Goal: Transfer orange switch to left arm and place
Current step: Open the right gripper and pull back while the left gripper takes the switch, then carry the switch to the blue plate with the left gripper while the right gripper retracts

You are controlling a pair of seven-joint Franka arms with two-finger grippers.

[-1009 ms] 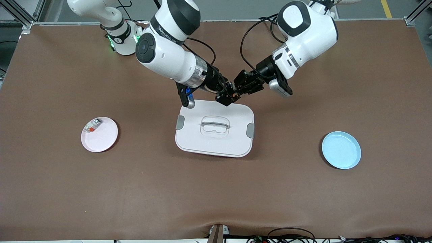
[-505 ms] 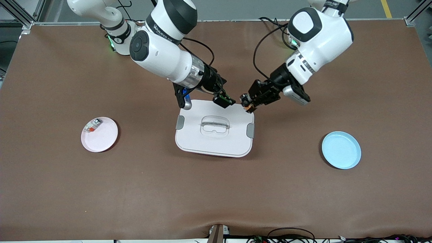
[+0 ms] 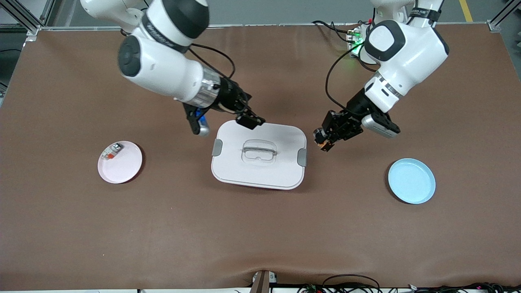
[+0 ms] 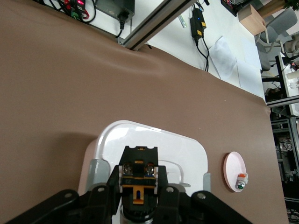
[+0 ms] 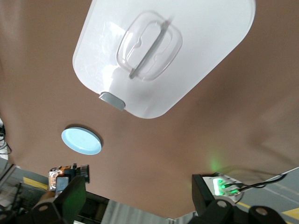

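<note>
In the lower half of the front view the brown table (image 3: 260,244) lies bare from its near edge up to the plates. The blue plate (image 3: 411,180) sits at lower right of the frame, toward the left arm's end. The pink plate (image 3: 120,162) sits at centre left, toward the right arm's end, and carries a small white piece with a red-orange patch (image 3: 111,151) on its upper rim side. Between them, in the middle of the frame, stands the box (image 3: 259,154), lid on, grey latches at both short sides.

Just beside the box's upper right corner, over bare table between box and blue plate, the left gripper (image 3: 324,142) hangs with its jaws clamped on the orange switch (image 3: 322,143); in the left wrist view the switch (image 4: 138,183) sits pinched between the fingers, orange part showing. The gripper is clear of the box's edge.

The right gripper (image 3: 250,121) is over the box's upper edge at centre frame, jaws spread wide and holding nothing.

Writing on the right arm's black band is not readable.
</note>
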